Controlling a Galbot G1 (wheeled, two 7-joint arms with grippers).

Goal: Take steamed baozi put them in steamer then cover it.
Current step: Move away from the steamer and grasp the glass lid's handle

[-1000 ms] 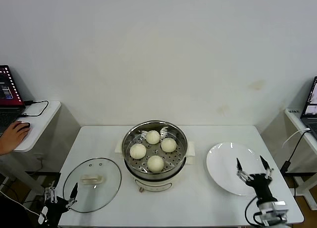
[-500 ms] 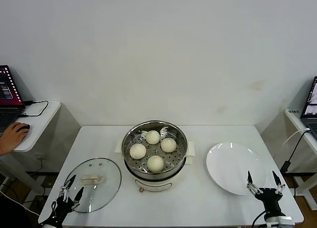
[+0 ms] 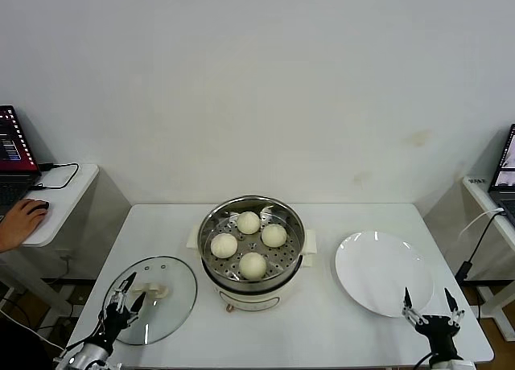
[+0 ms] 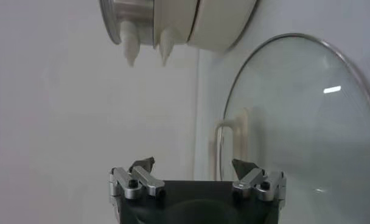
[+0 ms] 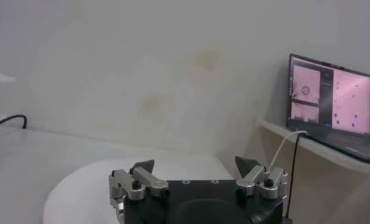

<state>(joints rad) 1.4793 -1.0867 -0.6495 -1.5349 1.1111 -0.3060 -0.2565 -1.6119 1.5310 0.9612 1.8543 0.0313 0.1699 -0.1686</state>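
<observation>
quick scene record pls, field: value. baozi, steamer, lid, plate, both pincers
baozi: four, on the perforated tray inside the steamer
steamer: mid-table, uncovered
lid: glass lid flat on the table, left of the steamer
plate: white, empty, right of the steamer
left pincer: open, empty, at the lid's near edge, facing its handle
right pincer: open, empty, at the plate's near-right rim

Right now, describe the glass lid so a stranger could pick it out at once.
On the white table, look to the robot's left of the steel steamer that holds four buns. The glass lid lies flat there, by the near-left corner. Unlike the solid white plate on the other side, it is see-through, with a metal rim and a white handle.
</observation>
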